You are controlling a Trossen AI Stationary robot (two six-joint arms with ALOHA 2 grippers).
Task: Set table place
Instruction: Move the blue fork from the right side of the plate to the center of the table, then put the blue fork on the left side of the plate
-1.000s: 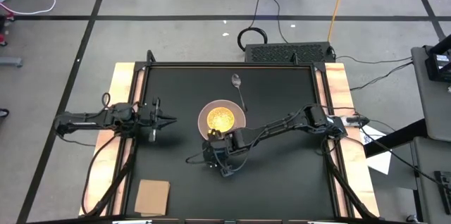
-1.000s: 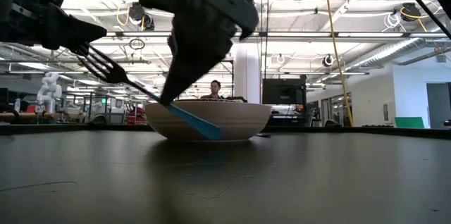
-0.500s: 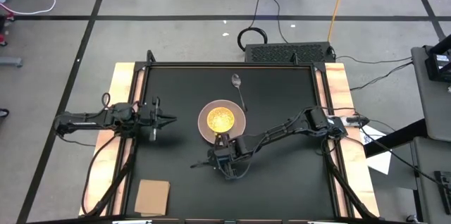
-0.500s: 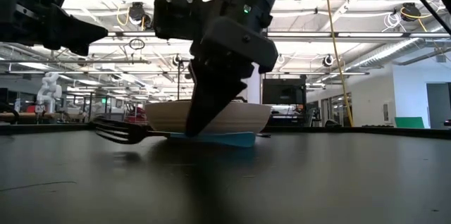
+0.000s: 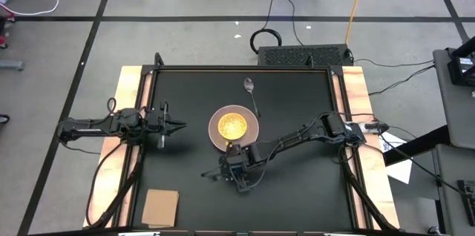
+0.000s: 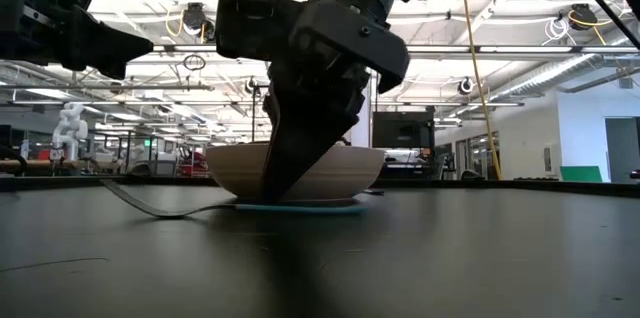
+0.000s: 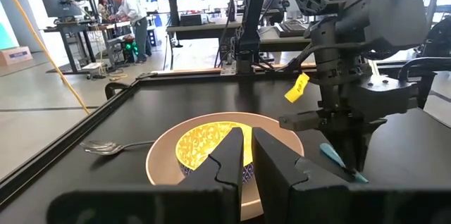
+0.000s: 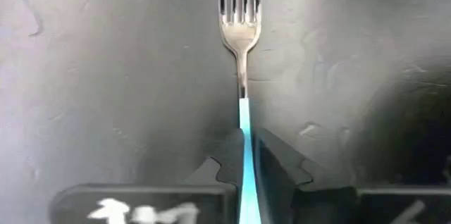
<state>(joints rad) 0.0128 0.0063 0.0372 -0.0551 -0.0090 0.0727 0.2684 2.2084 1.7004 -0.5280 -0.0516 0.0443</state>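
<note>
Fork [image 8: 241,34] now flat on the table [image 5: 297,191], lowered from the tilted, tines-up carry of a second ago; metal tines and light-blue handle both lying along the black surface at about 6 o'clock from the plate [image 5: 251,128], just beside its near rim, tines pointing toward 9 o'clock. Right gripper [image 5: 233,171] down at table level over the handle, fingers [image 8: 271,159] pressed against the blue shaft on both sides, so clamped on the fork, not yet let go. Hardly any shift in the overhead view over the last half second, only the final drop of the tines to the tabletop in the low view. Meaning for the task, as a judgement: fork placement essentially made, release and retreat the remaining part of this step. Yellow dish [image 5: 232,124] sitting inside the pinkish-tan plate near table centre; spoon [image 5: 251,90] lying at about 1 o'clock from the plate, bowl end farthest from it, handle tip near the rim, probably still to be brought alongside. Left gripper [image 5: 177,125] waiting at 9 o'clock, well apart from the plate, fingers [image 7: 278,164] drawn together with nothing between them. Tan cardboard square [image 5: 160,207] untouched near the 7 o'clock corner.
</note>
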